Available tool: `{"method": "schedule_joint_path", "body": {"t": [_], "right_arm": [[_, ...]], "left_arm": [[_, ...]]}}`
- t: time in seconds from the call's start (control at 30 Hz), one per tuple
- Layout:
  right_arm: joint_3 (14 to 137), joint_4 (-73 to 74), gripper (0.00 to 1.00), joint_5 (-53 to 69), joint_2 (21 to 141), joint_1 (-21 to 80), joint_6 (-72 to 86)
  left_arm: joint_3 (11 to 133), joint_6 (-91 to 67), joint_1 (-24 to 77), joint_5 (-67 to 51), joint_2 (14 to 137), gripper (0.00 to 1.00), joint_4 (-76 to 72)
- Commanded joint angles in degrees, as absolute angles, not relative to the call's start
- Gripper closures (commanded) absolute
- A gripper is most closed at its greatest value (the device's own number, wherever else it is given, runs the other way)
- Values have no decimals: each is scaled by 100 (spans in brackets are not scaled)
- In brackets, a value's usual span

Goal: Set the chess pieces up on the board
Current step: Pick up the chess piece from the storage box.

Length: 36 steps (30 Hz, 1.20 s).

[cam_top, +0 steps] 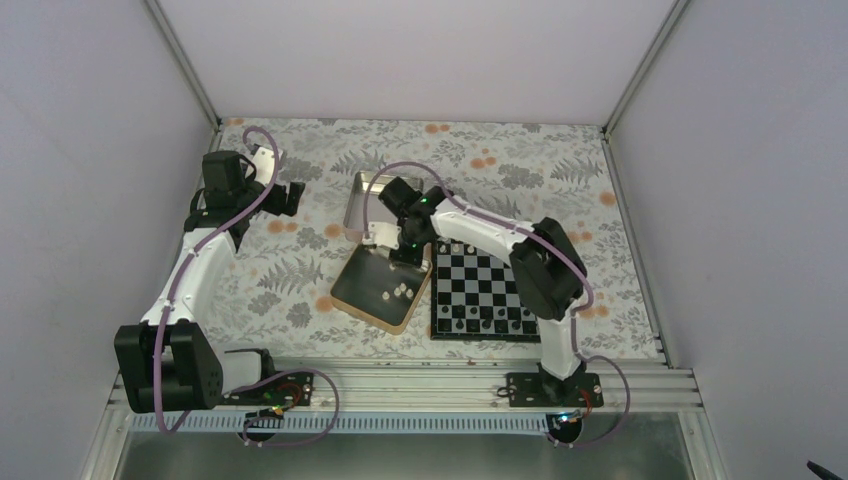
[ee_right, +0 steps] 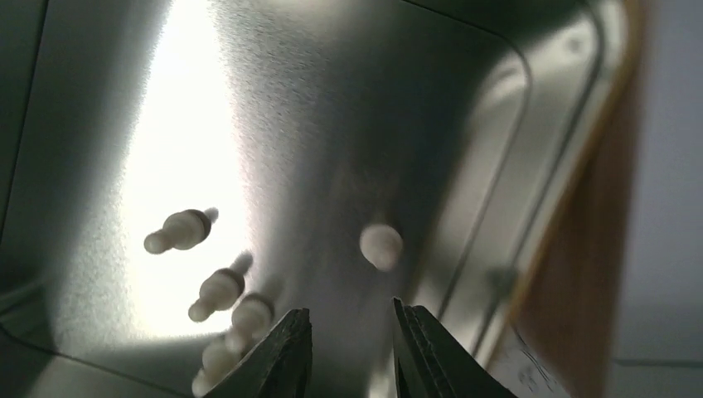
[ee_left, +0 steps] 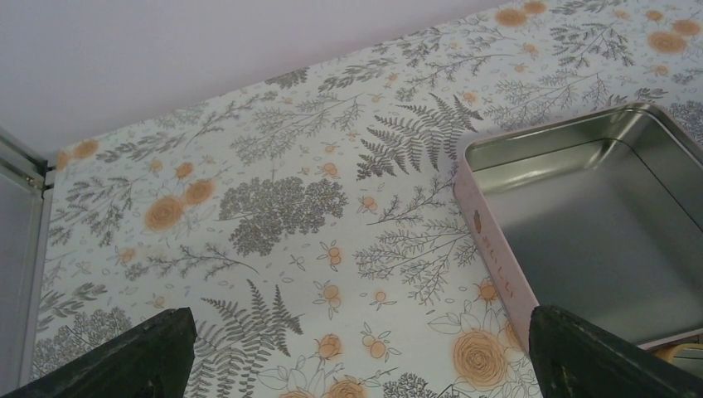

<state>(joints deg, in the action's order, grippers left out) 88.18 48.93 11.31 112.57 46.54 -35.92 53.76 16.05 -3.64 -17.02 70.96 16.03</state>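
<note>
Five or so white pieces (ee_right: 220,286) stand upright in the tin (ee_right: 497,191). In the wrist view, most are bunched at 9 o'clock from your right gripper (ee_right: 350,323), and one stands alone at 12. Its jaws stand a little apart and hold nothing. If you go down on the bunch, you may pinch two or knock one rolling. The tin wall at 3 o'clock is near, so a finger could bump it. From above, the board (cam_top: 485,290) sits just beside the tin, at its 3 o'clock. Your left gripper (ee_left: 358,332) is spread wide, holds nothing, and has lots of room.
</note>
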Motion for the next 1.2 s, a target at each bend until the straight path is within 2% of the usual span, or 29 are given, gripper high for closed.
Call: {"method": "schedule_joint_path", "body": {"t": [0.0, 0.43, 0.9, 1.03, 1.17], "right_arm": [[9145, 4858, 72, 1126, 11579, 4869, -3667], [9105, 4521, 73, 509, 11872, 4913, -3682], [9283, 4520, 72, 455, 12191, 4913, -3722], [9282, 4524, 91, 457, 12153, 4920, -3702], [9184, 4547, 94, 466, 11837, 4910, -3675]], "left_arm": [[5382, 1666, -387, -1700, 6972, 0, 1615], [5361, 1670, -387, -1697, 6986, 0, 1593], [5350, 1682, -387, -1706, 6970, 0, 1597], [5351, 1679, -386, -1714, 6987, 0, 1597], [5352, 1679, -387, -1721, 6998, 0, 1599]]}}
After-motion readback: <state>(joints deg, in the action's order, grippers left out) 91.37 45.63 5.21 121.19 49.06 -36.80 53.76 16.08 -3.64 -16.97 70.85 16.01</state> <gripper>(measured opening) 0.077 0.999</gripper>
